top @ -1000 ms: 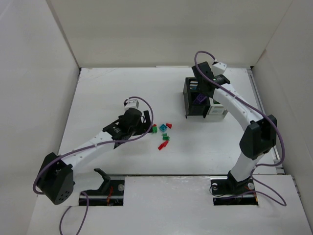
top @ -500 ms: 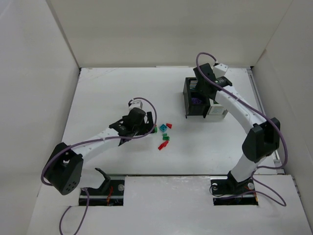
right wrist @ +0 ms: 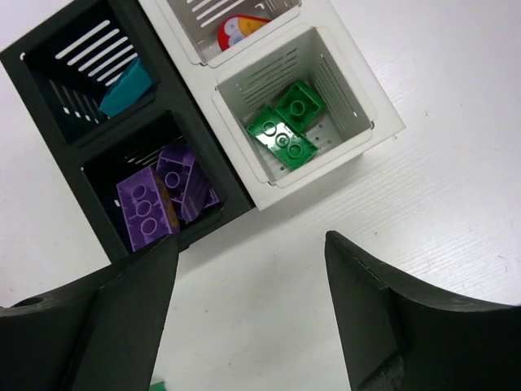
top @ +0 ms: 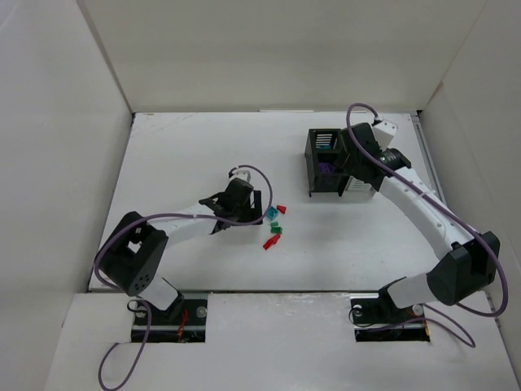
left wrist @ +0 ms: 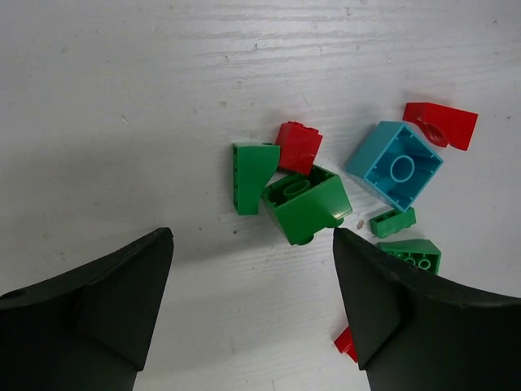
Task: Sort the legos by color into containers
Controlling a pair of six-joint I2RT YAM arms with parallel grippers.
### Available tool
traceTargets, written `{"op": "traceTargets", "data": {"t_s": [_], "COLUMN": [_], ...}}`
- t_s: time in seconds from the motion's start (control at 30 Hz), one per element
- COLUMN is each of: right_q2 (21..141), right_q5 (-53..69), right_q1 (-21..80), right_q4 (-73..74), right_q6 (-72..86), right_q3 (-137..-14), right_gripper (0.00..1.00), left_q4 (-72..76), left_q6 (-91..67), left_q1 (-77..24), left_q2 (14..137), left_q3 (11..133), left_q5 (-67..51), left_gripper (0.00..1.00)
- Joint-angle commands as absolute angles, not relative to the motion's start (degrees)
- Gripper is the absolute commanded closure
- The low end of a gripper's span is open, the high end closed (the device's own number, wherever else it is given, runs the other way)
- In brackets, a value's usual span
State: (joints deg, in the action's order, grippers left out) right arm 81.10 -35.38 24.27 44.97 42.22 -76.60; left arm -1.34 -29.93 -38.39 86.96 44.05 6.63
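The left gripper [left wrist: 252,244] is spread wide, the loose legos [left wrist: 305,204] clustered just above its fingertips at frame centre. The right gripper [right wrist: 250,240], also spread and empty, sits below the containers [right wrist: 205,138] at upper left.

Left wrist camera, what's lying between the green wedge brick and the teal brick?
In the left wrist view, a larger green brick and a small red brick lie between the green wedge and the teal brick.

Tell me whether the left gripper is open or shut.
Open. In the left wrist view the left gripper holds its jaws wide apart, gripping nothing; a green brick lies ahead.
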Motion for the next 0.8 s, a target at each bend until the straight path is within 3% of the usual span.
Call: {"op": "traceTargets", "data": {"t_s": [0.0,0.4,0.53,0.67,0.77], "right_q2": [80.1,80.1,80.1,80.1,80.1], "right_q5": [-35.1,-34.0,-34.0,-34.0,-33.5], "right_q1": [23.3,23.3,23.3,23.3,23.3], "right_q4": [43.4,43.4,43.4,43.4,43.4], "right_q6": [41.8,42.4,42.4,42.9,43.4], "right_q3": [-75.4,-74.4,-73.8,-73.3,-73.3], "right_gripper": [0.22,0.22,0.22,0.22,0.22], "left_q4": [1.1,0.6,0.6,-0.2,-1.6], "left_q6": [-27.3,-23.2,-23.2,-22.7,-22.1], "left_q1": [-38.1,-38.1,-38.1,-38.1,-38.7], "left_q2": [87.9,92.9,93.4,94.0,94.0], "left_q3": [47.0,50.0,50.5,51.7,53.0], "left_q5": [6.2,7.3,8.0,9.8,11.4], "left_gripper": [0.26,0.36,0.46,0.48,0.54]}}
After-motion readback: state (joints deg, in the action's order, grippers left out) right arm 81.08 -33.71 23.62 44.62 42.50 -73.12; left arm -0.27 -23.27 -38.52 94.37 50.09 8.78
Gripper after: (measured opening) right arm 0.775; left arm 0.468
